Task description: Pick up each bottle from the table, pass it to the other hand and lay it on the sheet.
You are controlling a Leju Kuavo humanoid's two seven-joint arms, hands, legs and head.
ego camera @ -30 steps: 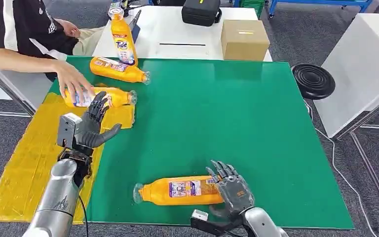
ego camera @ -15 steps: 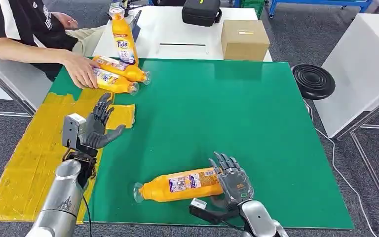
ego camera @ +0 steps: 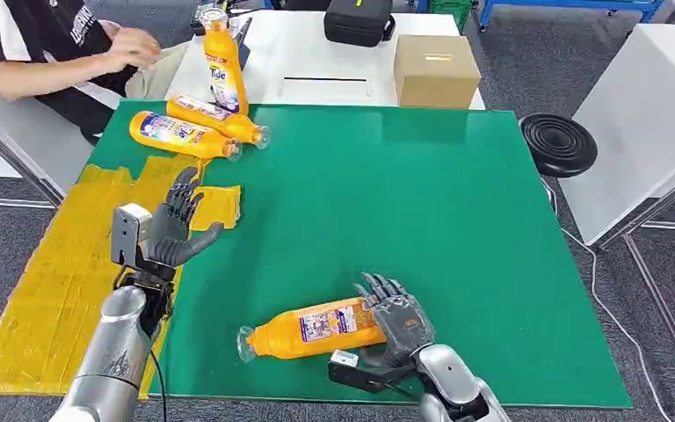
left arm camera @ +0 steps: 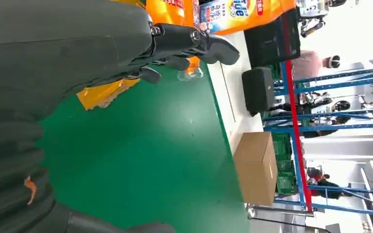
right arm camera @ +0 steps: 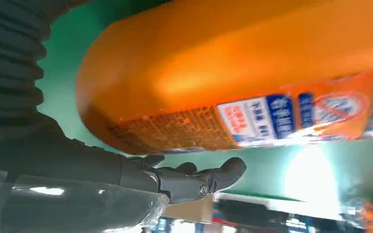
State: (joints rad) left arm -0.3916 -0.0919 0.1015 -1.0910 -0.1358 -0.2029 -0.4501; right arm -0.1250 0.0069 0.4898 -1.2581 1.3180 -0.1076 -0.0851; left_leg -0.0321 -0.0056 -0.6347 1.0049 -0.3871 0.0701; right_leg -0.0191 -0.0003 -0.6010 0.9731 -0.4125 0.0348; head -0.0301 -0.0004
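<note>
Your green bench [ego camera: 457, 229] carries a yellow sheet [ego camera: 53, 290] (left edge). Your right hand [ego camera: 400, 321] is open at an orange bottle [ego camera: 312, 330] near the front; left hand [ego camera: 171, 230] hovers open, fingers spread.

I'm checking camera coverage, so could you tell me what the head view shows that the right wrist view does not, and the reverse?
Of these two, only the head view clearly shows the left hand raised open over the yellow sheet, two lying bottles and an upright one at the far corner, a cardboard box and a person's arm. Only the right wrist view shows the near bottle's base and label print close up. Both show the right hand at the near bottle on the green mat.
</note>
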